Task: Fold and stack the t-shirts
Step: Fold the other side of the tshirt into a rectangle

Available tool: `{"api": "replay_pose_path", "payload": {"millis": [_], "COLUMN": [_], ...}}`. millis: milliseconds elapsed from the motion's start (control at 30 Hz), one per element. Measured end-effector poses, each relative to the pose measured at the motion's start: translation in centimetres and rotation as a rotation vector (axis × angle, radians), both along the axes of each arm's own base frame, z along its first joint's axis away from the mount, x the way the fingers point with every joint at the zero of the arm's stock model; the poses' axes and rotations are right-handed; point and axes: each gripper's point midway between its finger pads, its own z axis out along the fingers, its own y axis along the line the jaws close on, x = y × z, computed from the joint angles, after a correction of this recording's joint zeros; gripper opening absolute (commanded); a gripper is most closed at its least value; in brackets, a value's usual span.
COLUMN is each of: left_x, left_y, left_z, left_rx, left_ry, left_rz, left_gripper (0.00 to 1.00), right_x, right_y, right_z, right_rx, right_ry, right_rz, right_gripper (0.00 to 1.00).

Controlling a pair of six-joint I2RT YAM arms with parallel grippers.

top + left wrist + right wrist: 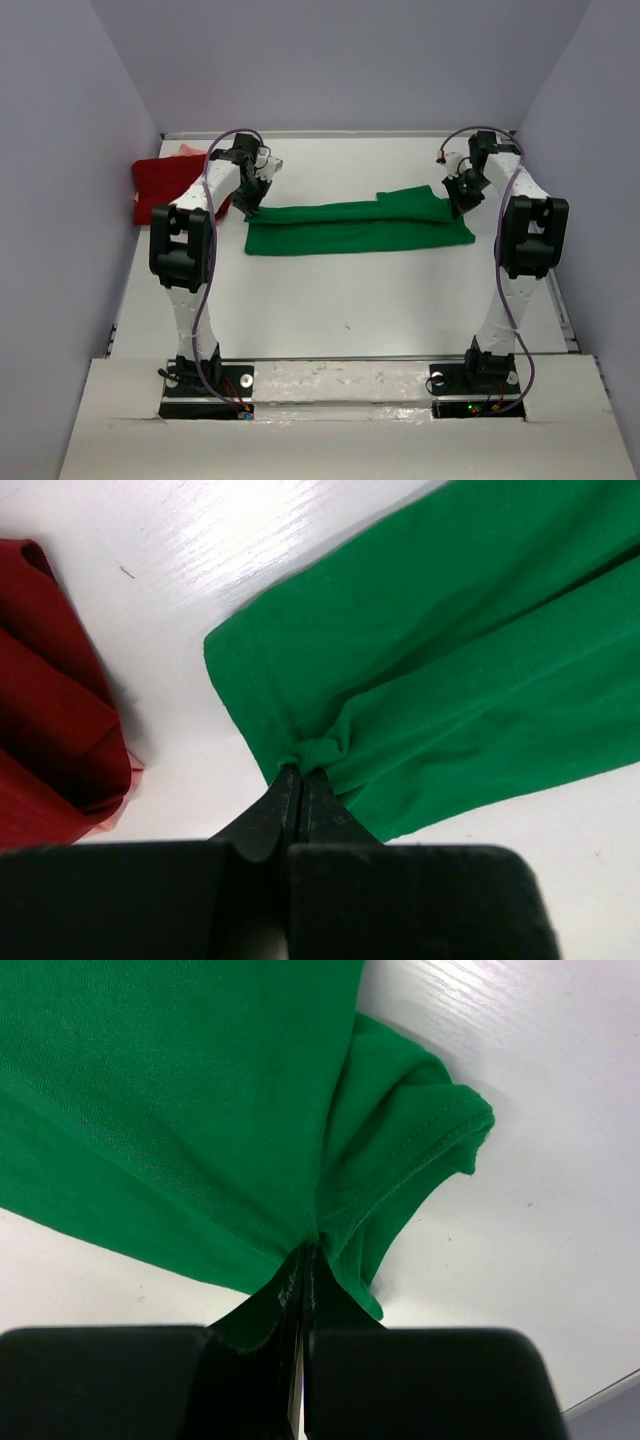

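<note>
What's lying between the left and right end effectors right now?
The green t-shirt, folded into a long strip, stretches from the left end effector to the right end effector, each shut on one end. The top view shows it.

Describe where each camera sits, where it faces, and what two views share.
Top: above, behind the arms, looking down at the table; both show.
Left wrist: on the left arm, looking past its left tool, shut on the green shirt.
Right wrist: likewise, right tool shut on that shirt.
Shared: top and left wrist show the red shirt.
</note>
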Motion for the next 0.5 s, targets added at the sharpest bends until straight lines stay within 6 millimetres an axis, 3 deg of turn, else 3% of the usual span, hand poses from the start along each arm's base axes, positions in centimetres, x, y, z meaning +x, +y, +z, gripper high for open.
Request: {"api": "replay_pose_path", "payload": {"millis": [500], "left_x": [-2.0], "left_y": [-0.9], "left_z": [-2.9], "left_rx": [0.173], "left_ry": [0.008], "left_rz": [-0.049], "left_gripper": [0.00], "right_x": [-0.6], "right_y": [-0.3], "right_z": [-0.8], "right_rx": [-0.017], "right_ry": [0.023], "right_rz": [0.006], "right_gripper": [0.00]}}
